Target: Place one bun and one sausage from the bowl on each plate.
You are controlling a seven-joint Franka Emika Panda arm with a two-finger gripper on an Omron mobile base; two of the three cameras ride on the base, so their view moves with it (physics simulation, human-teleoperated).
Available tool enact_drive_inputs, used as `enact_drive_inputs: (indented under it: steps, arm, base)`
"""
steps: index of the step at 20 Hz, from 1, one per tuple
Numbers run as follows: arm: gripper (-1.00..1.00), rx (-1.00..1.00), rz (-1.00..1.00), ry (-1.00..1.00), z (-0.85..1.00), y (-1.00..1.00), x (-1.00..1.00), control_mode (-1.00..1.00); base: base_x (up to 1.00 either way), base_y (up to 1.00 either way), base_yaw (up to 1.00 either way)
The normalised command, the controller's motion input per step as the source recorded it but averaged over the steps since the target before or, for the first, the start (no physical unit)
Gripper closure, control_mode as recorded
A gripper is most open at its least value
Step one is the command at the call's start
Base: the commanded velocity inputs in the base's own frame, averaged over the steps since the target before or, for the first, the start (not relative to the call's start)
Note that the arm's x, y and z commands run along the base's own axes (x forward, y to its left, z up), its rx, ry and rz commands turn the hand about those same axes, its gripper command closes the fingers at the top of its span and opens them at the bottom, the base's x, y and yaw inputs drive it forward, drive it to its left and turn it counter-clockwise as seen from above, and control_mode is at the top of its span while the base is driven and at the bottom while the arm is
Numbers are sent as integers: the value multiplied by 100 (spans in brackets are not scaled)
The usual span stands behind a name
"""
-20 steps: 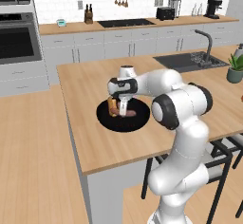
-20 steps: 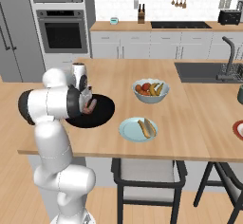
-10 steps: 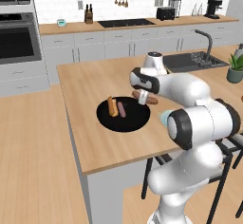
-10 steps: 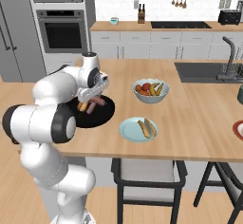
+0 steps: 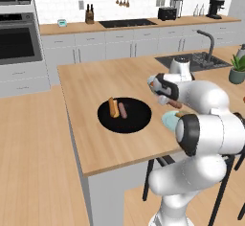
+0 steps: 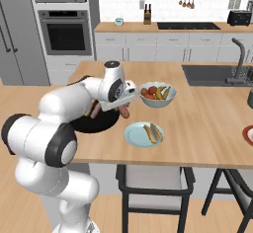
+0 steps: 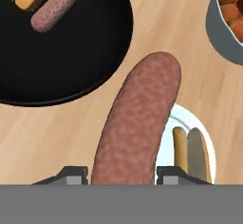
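— What's the claw (image 7: 122, 173) got?

— Its jaws grip a sausage (image 7: 137, 118), held above the wooden tabletop (image 7: 156, 23) between the black bowl (image 7: 90, 42) and the pale blue plate (image 7: 209, 152).

— What's in the bowl?

— One bun (image 5: 113, 107) beside another sausage (image 5: 123, 110).

— And on the blue plate?

— A bun. The blue-grey fruit bowl (image 6: 156, 100) stands near it.

Matt mottled reddish-brown sausage (image 7: 137, 128), flat matt black bowl (image 7: 71, 52), light wood-grain counter (image 5: 95, 139), smooth pale blue plate (image 6: 136, 137), glossy white plastic arm (image 6: 64, 103)
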Motion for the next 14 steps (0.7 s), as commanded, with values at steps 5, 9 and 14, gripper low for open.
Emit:
enact_drive_inputs:
  steps: [5,9,14]
  arm:
    - [100,36,-32,-5,-4,-89,-22,-100]
    - [100,12,-8,-3,-59,-11,-19,-100]
    - [100,-2,0,0,-68,-3,-10,-100]
  base:
    - [0,0,0]
    - [0,0,0]
    - [0,0,0]
